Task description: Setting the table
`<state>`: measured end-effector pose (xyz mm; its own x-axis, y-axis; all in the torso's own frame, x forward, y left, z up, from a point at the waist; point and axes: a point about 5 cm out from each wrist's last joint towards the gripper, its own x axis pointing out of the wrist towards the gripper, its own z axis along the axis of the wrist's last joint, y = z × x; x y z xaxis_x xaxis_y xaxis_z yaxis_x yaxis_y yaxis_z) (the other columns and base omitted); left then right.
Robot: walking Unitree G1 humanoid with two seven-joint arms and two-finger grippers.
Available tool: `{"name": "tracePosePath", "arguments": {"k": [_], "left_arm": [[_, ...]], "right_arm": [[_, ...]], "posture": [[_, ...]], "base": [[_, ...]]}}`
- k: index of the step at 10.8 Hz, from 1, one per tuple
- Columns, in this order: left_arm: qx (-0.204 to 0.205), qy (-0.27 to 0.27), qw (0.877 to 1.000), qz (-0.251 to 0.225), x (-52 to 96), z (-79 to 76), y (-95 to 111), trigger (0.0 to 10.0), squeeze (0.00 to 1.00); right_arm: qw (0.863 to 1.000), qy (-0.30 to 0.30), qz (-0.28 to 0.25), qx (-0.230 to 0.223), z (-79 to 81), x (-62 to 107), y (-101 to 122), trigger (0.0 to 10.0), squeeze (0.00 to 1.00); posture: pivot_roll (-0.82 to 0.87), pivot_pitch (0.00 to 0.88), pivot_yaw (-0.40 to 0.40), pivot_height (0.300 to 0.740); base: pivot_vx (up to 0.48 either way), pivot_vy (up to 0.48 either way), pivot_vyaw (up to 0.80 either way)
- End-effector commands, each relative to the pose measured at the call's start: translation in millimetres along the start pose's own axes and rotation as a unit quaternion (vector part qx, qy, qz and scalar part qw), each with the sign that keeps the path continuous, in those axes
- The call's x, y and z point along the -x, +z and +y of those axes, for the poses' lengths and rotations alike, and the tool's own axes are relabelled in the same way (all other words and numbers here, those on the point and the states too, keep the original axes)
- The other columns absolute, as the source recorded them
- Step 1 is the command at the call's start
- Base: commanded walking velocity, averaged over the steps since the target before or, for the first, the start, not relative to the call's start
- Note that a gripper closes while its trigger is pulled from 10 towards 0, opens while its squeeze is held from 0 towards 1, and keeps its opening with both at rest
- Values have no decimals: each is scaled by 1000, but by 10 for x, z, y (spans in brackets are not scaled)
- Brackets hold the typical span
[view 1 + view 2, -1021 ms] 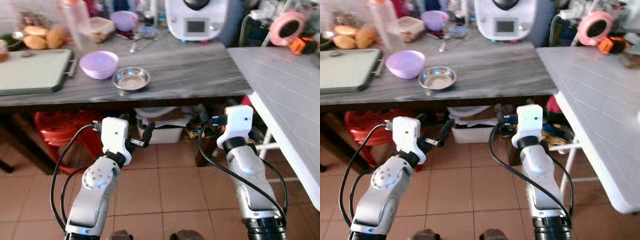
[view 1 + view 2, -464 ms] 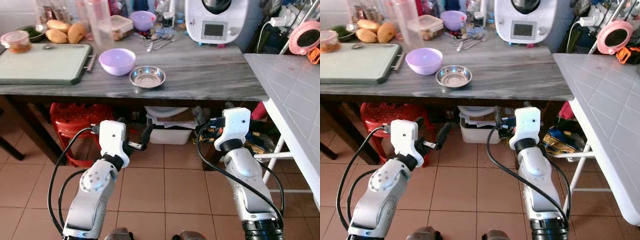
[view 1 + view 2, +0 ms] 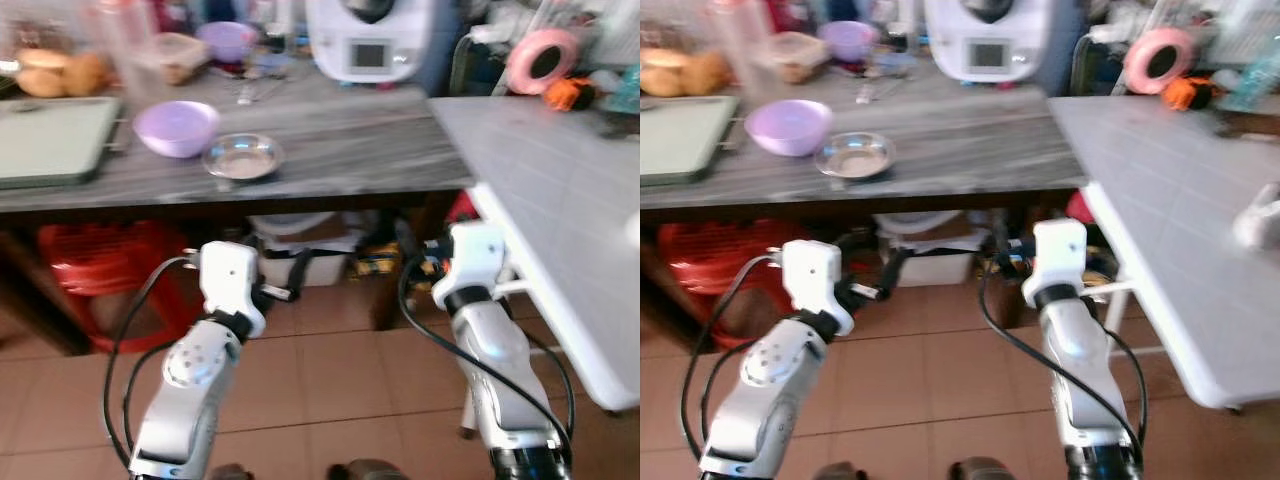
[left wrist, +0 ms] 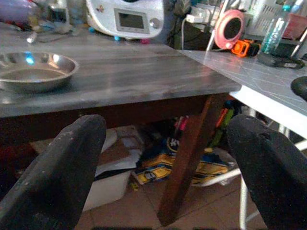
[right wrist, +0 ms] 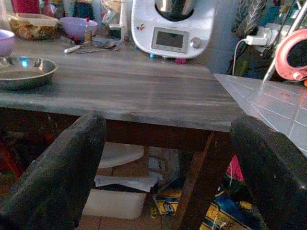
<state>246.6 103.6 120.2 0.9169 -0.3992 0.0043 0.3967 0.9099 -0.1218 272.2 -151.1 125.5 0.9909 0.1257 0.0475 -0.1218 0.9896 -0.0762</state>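
Observation:
On the grey counter (image 3: 340,150) a purple bowl (image 3: 177,128) stands beside a small steel bowl (image 3: 243,156). Both arms are raised in front of me, above the counter's height and short of its front edge. My left gripper (image 3: 287,280) is open and holds nothing; along its fingers the steel bowl (image 4: 36,72) sits on the counter ahead. My right gripper (image 3: 413,250) is open and empty too, and past its fingers lie the steel bowl (image 5: 24,72) and loose cutlery (image 5: 93,45). The head views are blurred.
A green cutting board (image 3: 50,140) and bread (image 3: 60,75) lie at the counter's left. A white kitchen machine (image 3: 365,40) stands at the back. A white table (image 3: 560,200) juts in on the right, a pink roll (image 3: 535,60) behind it. A red stool (image 3: 90,270) and a bin (image 3: 290,265) sit under the counter.
The whole picture has shifted left and blurred, so the camera has swung right and more of the white table shows. Both arms hold the same raised pose with open fingers.

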Motion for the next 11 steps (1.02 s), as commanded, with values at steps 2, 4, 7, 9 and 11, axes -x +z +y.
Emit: {"name": "tracePosePath", "arguments": {"k": [2,4,7,9,11], "left_arm": [[-3,4,1000,-6,3,22,39,10000,0],[-4,3,1000,-7,-9,22,41,10000,0],[-5,3,1000,-9,-22,28,46,10000,0],[-7,3,1000,-9,-26,31,48,10000,0],[-9,3,1000,-9,-27,45,57,10000,0]], "right_arm": [[1000,6,-14,4,6,-28,68,10000,0],[1000,7,-15,6,-1,-37,70,10000,0],[1000,10,-15,9,-4,-51,66,10000,0],[1000,11,-15,9,3,-64,64,10000,0],[1000,10,-14,8,14,-70,51,10000,0]], "posture": [[24,0,-20,740],[25,0,-23,740],[26,0,-25,740],[29,0,-25,740],[33,0,-19,740]], "base": [[0,-277,0],[0,-283,0],[0,-282,0],[0,-285,0],[0,-283,0]]}}
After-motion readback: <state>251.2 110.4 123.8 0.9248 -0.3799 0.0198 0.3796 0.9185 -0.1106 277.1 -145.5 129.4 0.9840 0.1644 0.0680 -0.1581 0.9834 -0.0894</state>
